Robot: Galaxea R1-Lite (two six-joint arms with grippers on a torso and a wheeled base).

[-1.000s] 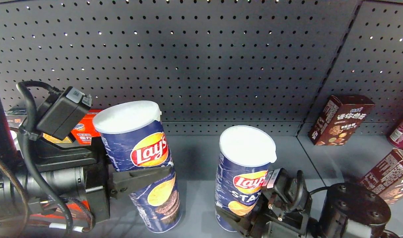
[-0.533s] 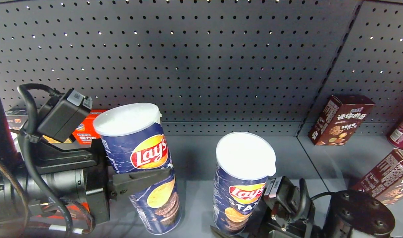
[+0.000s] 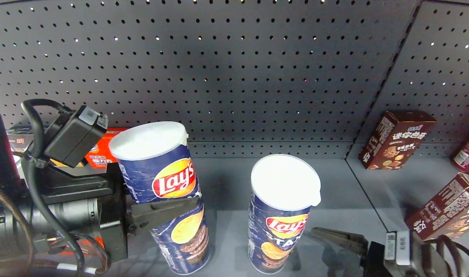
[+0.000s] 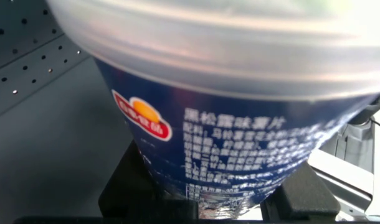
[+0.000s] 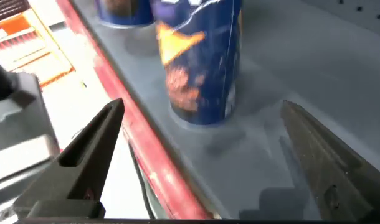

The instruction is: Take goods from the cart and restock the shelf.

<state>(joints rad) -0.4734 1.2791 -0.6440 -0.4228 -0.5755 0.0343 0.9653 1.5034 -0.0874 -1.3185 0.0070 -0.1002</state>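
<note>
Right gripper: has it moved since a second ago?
Yes. The right gripper, now open, has let go of the right can and backed off rightward, toward the brown box lying near the shelf's front.

Dim, even light covers the grey shelf (image 3: pixel 334 184); bright specks shine through the pegboard (image 3: pixel 219 77) holes; a soft shadow lies behind the left chip can (image 3: pixel 169 184); its lid (image 4: pixel 227 37) glares pale.

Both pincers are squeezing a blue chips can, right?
Not quite. The left pincer squeezes the left can, but the right pincer is open, apart from the right can; the right wrist view shows it.
</note>
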